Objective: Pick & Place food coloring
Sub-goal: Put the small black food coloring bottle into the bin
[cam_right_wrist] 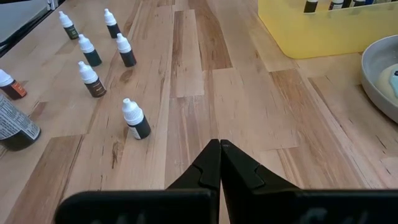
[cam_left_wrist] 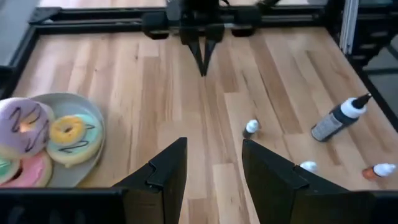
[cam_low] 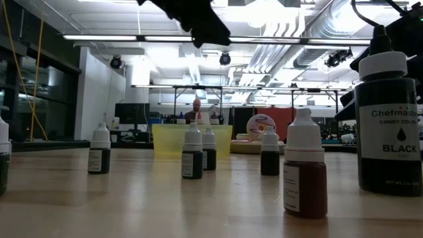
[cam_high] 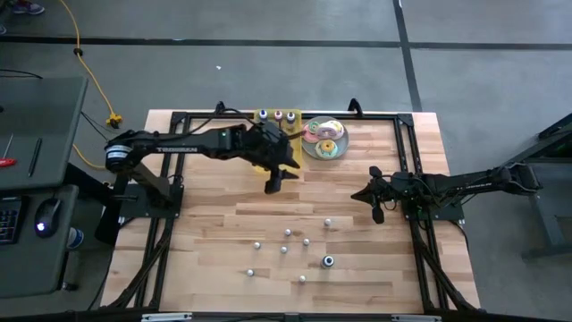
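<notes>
Several small food coloring bottles point(cam_high: 288, 233) with white caps stand upright on the wooden table's near half; they also show in the right wrist view point(cam_right_wrist: 135, 119). A larger black bottle point(cam_low: 386, 125) stands among them. More bottles stand in the yellow tray point(cam_high: 277, 123) at the far edge. My left gripper point(cam_left_wrist: 214, 146) hangs open above the table's middle, near the tray point(cam_high: 279, 174), with nothing between its fingers. My right gripper point(cam_right_wrist: 219, 149) rests shut at the right point(cam_high: 357, 194), low over the wood, apart from every bottle.
A grey plate of frosted doughnuts point(cam_high: 323, 139) sits just right of the tray at the far edge. A black frame point(cam_high: 407, 152) borders the table's sides. Bare wood point(cam_high: 214, 224) lies left of the bottles.
</notes>
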